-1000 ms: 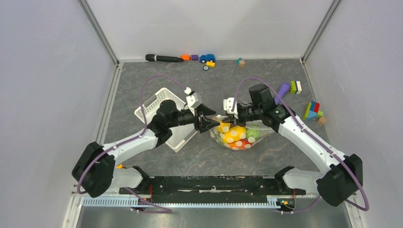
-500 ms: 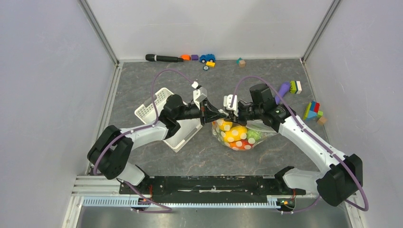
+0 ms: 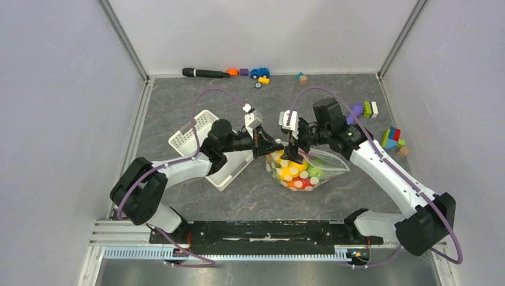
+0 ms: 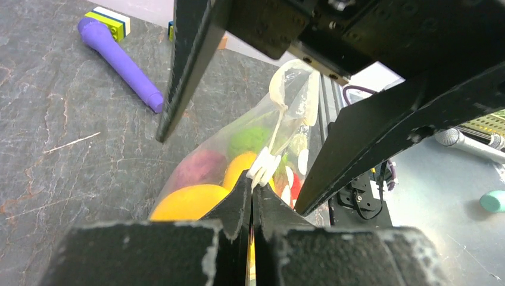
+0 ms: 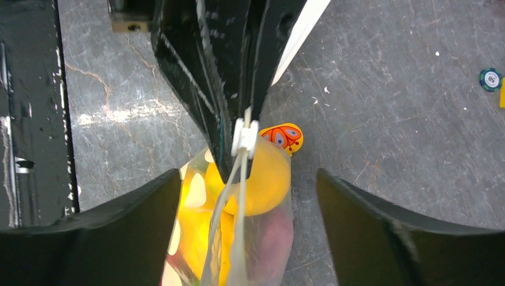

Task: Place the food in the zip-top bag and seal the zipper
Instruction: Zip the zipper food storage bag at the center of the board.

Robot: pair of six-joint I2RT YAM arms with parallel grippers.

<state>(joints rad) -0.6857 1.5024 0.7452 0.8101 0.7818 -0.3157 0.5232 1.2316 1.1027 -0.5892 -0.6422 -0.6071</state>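
Observation:
The zip-top bag [image 3: 309,168] lies mid-table, filled with the food: a yellow mango [image 4: 189,204], a purple onion [image 4: 199,167], an orange [image 4: 241,168] and something green [image 4: 250,140]. My left gripper [image 4: 252,189] is shut on the bag's top edge by the white end of the zipper [image 5: 245,136], holding that edge up. My right gripper [image 5: 247,179] stands open, one finger on each side of the zipper strip [image 5: 237,202], gripping nothing. From above, the left gripper [image 3: 277,148] and the right gripper [image 3: 291,154] meet at the bag's left end.
A white lattice basket [image 3: 205,143] sits under the left arm. A purple toy microphone and coloured blocks [image 3: 392,141] lie at the right. A black microphone [image 3: 205,72], a toy car [image 3: 259,72] and small blocks line the back wall.
The left gripper moved right and shut on the bag's edge. The right gripper, shut on that edge before, has just opened and lifted a little.

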